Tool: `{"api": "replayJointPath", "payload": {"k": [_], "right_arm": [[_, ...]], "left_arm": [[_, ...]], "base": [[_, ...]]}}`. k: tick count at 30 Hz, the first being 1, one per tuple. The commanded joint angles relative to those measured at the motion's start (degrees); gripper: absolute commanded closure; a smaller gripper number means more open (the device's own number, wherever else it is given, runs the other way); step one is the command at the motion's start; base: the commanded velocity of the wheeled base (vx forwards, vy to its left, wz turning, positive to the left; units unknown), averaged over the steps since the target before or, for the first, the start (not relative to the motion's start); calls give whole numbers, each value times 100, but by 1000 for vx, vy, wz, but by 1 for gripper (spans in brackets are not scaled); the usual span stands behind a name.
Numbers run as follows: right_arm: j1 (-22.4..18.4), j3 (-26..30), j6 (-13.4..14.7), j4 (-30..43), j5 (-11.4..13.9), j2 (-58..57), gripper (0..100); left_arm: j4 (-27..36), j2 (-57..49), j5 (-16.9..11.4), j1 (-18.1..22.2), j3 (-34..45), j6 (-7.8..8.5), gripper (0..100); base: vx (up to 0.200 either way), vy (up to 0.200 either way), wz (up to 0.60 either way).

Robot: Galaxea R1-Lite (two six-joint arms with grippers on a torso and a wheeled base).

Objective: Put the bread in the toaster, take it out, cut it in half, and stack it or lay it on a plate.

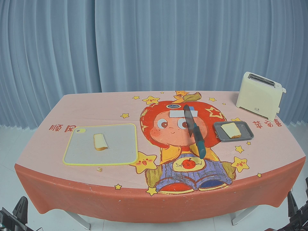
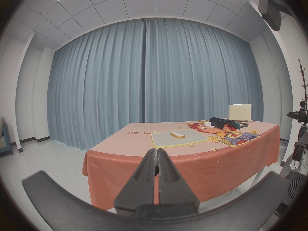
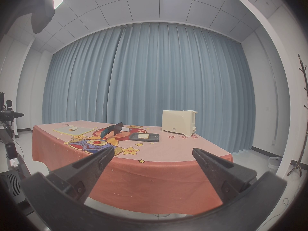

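Note:
One half slice of bread (image 1: 100, 141) lies on the grey cutting board (image 1: 118, 151) at the table's left. Another bread piece (image 1: 231, 130) rests on the dark grey plate (image 1: 247, 132) at the right. The cream toaster (image 1: 260, 95) stands at the far right with its slots empty. A knife (image 1: 195, 130) with a teal handle leans on a white rest (image 1: 179, 113) in the middle. My left gripper (image 2: 157, 167) hangs nearly shut just off the table's front left. My right gripper (image 3: 152, 166) is open, low off the front right, far from the plate (image 3: 144, 137) and toaster (image 3: 178, 122).
A small crumb (image 1: 99, 169) lies just in front of the cutting board. The orange cartoon tablecloth (image 1: 160, 196) drapes over the front edge. Blue curtains (image 1: 154, 36) close off the back.

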Motion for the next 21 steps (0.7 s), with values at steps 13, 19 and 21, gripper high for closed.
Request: {"api": "replayJointPath", "payload": {"k": [13, 19, 21], "right_arm": [[-1, 84, -1, 2, -7, -84, 0], [-1, 84, -1, 2, 2, -84, 0], [-1, 84, -1, 11, 2, -84, 0]], "left_arm": [[-4, -93, -1, 3, 101, 2, 0], [-4, -93, -1, 3, 101, 11, 0], [-4, -93, 7, 3, 101, 11, 0]], "base": [[0, 0, 0], [0, 0, 0], [0, 0, 0]]}}
